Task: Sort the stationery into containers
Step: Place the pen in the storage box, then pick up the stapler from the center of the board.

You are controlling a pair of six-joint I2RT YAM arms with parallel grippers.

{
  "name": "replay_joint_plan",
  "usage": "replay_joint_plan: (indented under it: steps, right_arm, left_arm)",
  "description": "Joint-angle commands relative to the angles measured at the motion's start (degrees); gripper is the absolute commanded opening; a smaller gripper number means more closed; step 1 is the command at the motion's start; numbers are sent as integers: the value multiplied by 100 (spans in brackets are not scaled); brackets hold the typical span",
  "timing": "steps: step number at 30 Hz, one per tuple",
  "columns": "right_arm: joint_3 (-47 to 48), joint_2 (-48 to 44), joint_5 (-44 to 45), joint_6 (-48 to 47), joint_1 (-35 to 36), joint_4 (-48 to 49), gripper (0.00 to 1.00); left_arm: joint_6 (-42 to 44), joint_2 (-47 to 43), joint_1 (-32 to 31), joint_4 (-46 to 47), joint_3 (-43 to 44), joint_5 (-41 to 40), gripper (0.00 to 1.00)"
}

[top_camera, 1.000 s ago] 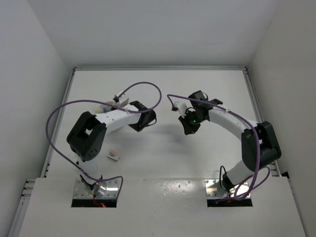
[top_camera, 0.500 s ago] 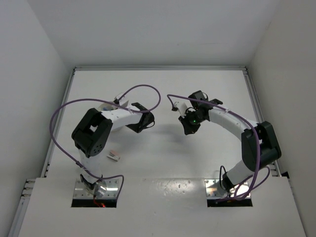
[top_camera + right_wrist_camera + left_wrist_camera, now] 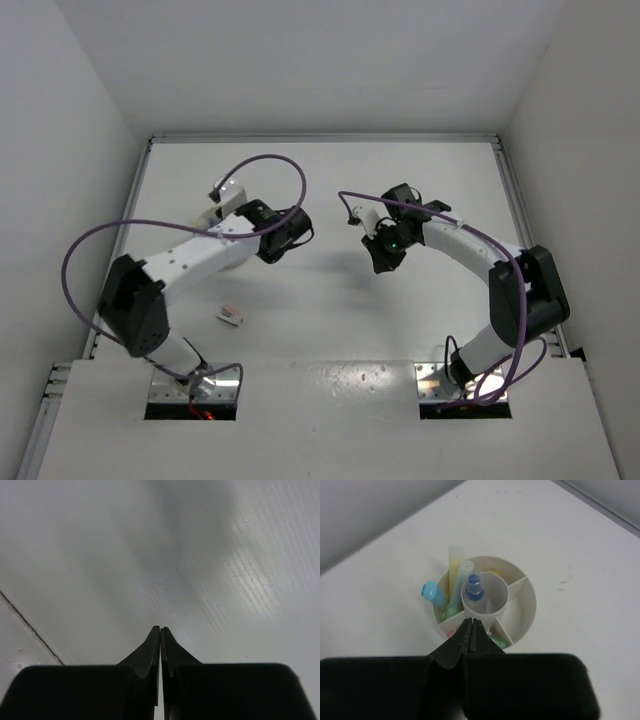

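At the far left, our left gripper (image 3: 471, 625) has its two fingers pressed flat together with nothing between them. Just beyond the tips stands the white round bowl (image 3: 526, 621), its dividers fanning out from a middle cup. Ahead of the tips and to their left, a light-blue stick (image 3: 432, 593) leans out over the rim. Beside it a yellow stick (image 3: 455, 565) stands upright, with a green piece (image 3: 451, 612) low at its foot. Straight ahead of the tips we see the blue-capped clear bottle (image 3: 473, 586) standing in the middle cup. A second green piece (image 3: 498, 642) lies in the compartment just right of the tips.

From above, a pink-and-white piece (image 3: 231, 316) lies alone on the table (image 3: 330, 180), nearer the arm bases than the left fingers. The bowl is hidden under the left arm in that view.

Further right, our right gripper (image 3: 160, 630) is also clenched on nothing, with white table beyond its tips and a thin dark seam (image 3: 30, 627) to their left.
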Motion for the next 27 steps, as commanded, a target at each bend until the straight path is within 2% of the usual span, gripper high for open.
replay_joint_plan:
  steps: [1,3,4,5,6,8,9,12,14,16,21,23,27]
  right_arm:
    - [1,16,-41,-6,-30,49,0]
    - [1,16,-41,-6,-30,49,0]
    - [1,16,-41,-6,-30,49,0]
    - [1,16,-41,-6,-30,49,0]
    - [1,16,-102,-6,-30,-3,0]
    - [1,16,-102,-6,-30,-4,0]
    - [1,16,-102,-58,-30,-4,0]
    - [1,16,-155,-59,-30,-56,0]
    - [54,-36,-155,-59,-30,-56,0]
    - [54,-97,-155,-59,-30,-56,0]
    - [54,-150,-208,-111,-30,-56,0]
    - [54,-151,-208,-111,-30,-56,0]
    - [1,-256,-208,-111,-30,-56,0]
  left_arm:
    - [572,-935,-205,32,26,945,0]
    - [495,-1583,-320,-72,-98,1666,0]
    - [424,-1849,-372,-73,-220,1938,7]
    - [276,-2139,-373,-73,-604,2620,22]
    - [74,-2759,-321,66,-852,2966,46]
    - [-338,-3343,-320,67,-1573,3799,65]
    - [-663,-3624,-320,128,-1801,4031,84]
    - [-1157,-4618,-320,365,-2943,4971,89]
    - [-1465,-5022,-320,629,-3689,5236,90]
    - [-1588,-5358,-320,840,-4017,5298,88]
    - [-1467,-5043,-162,1718,-4807,5552,87]
    - [-1327,-4728,-13,2200,-4958,5606,84]
    - [-1229,-4366,224,2440,-5020,5606,82]
